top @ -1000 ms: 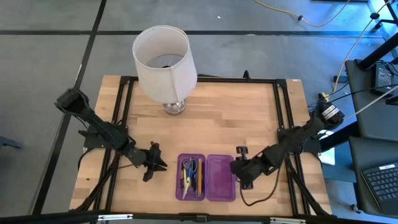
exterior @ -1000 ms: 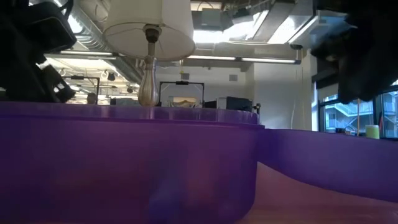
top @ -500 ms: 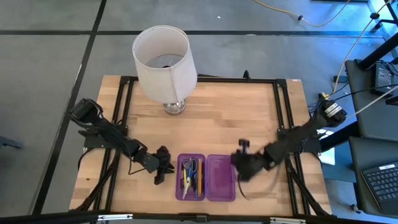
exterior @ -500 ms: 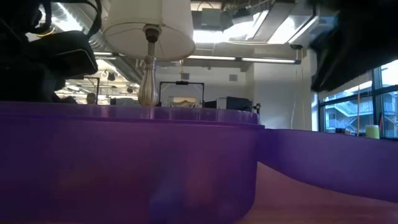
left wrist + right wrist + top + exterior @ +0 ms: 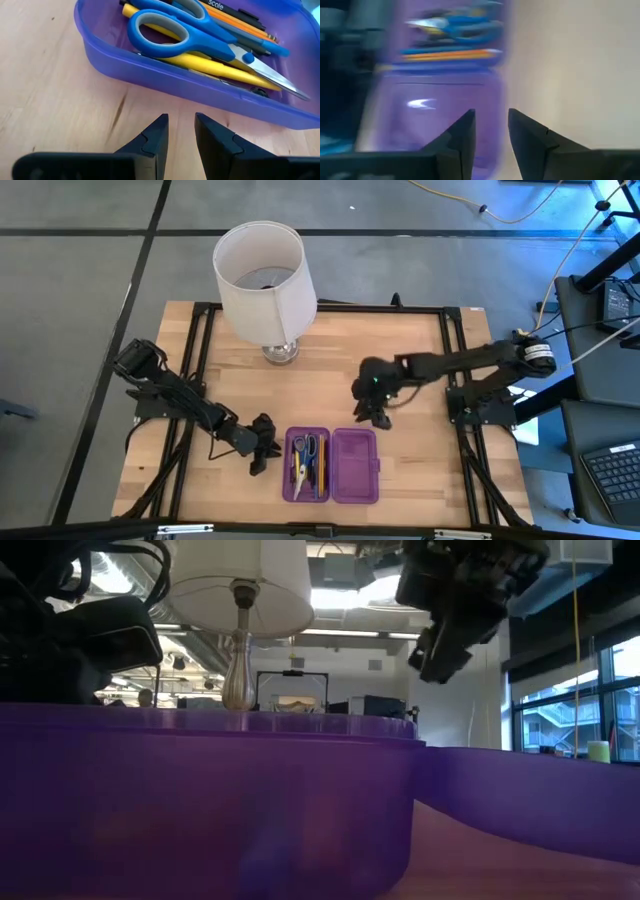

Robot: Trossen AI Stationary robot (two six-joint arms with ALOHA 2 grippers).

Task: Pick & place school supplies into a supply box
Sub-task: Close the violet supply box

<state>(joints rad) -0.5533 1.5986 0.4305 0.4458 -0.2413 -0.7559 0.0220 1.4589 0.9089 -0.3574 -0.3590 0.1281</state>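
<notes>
Seen from above: a wooden tabletop (image 5: 420,350) with a black frame around it. Near the front edge, an open purple supply box (image 5: 332,465) with two halves side by side. In its left half, blue scissors (image 5: 309,447) plus yellow and orange pencils (image 5: 320,470). Right half bare. Left gripper (image 5: 268,457) low, just beside the box's left side. Right gripper (image 5: 376,416) just behind the box's right half, arm stretched in from the right. Tall white lamp (image 5: 261,278) at the back.
</notes>
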